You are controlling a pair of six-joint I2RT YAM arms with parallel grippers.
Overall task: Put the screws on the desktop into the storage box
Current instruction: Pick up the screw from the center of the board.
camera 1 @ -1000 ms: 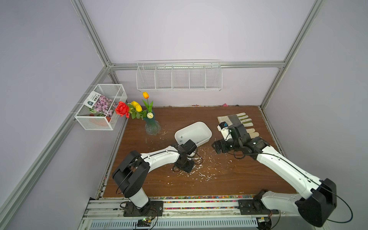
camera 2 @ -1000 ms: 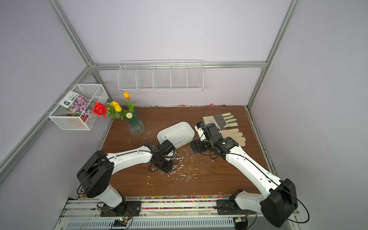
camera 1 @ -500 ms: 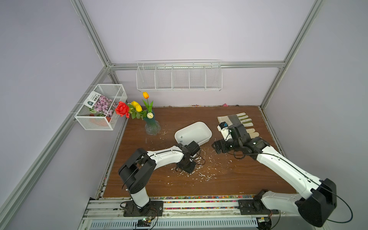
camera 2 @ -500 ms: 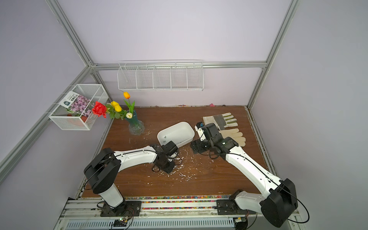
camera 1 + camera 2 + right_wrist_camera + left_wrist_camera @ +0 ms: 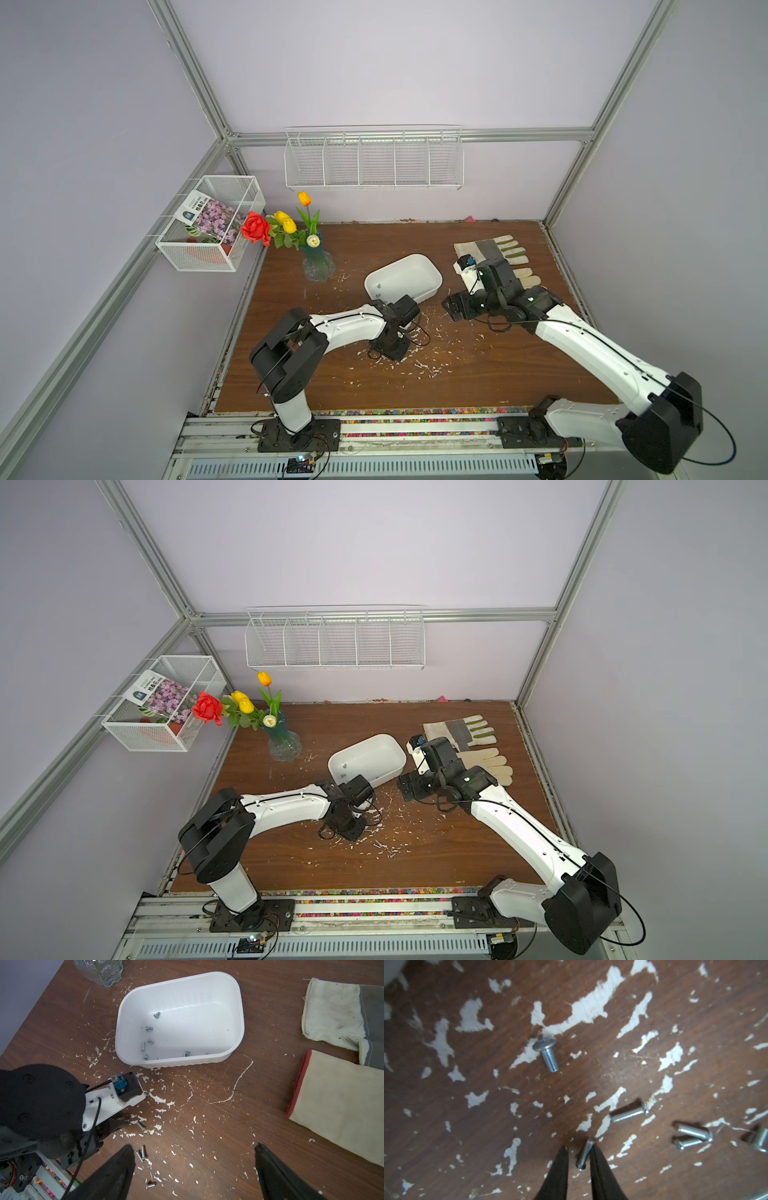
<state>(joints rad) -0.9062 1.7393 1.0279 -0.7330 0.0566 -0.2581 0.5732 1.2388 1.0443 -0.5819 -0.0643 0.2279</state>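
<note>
**Desk:** What is the left claw doing?

**Photographer:** The left claw (image 5: 578, 1147) is down at the counter (image 5: 488, 1126). Its two dark fingers (image 5: 560, 1172) are drawn almost together on either side of one screw (image 5: 584, 1155). One finger lies against the shank. A sliver of bare wood shows between the screw and the other finger, so the screw is bracketed, not clamped.

**Desk:** And the loose screws around it?

**Photographer:** A pan-headed screw (image 5: 546, 1053) lies alone, well beyond the fingertips. Another screw (image 5: 628, 1112) lies near the tips, off to one side. Farther that way are a touching pair of screws (image 5: 693, 1136) and a last screw (image 5: 760, 1139) cut by the frame edge. All lie flat among white chips in the brown surface.

**Desk:** The right claw?

**Photographer:** The right claw (image 5: 193, 1147) hangs over the counter with its fingers spread wide and nothing between them. Two screws (image 5: 141, 1153) lie side by side just beside one fingertip, and a single screw (image 5: 150, 1185) lies near that same finger.

**Desk:** Where is the box?

**Photographer:** The white box (image 5: 187, 1062) sits on the counter beyond both claws. Both top views show the box (image 5: 407, 274) (image 5: 374, 750) between the glass vase (image 5: 318, 266) and the gloves (image 5: 494, 253). Several screws (image 5: 149, 1028) already lie on its floor, mostly toward the vase end.
</note>
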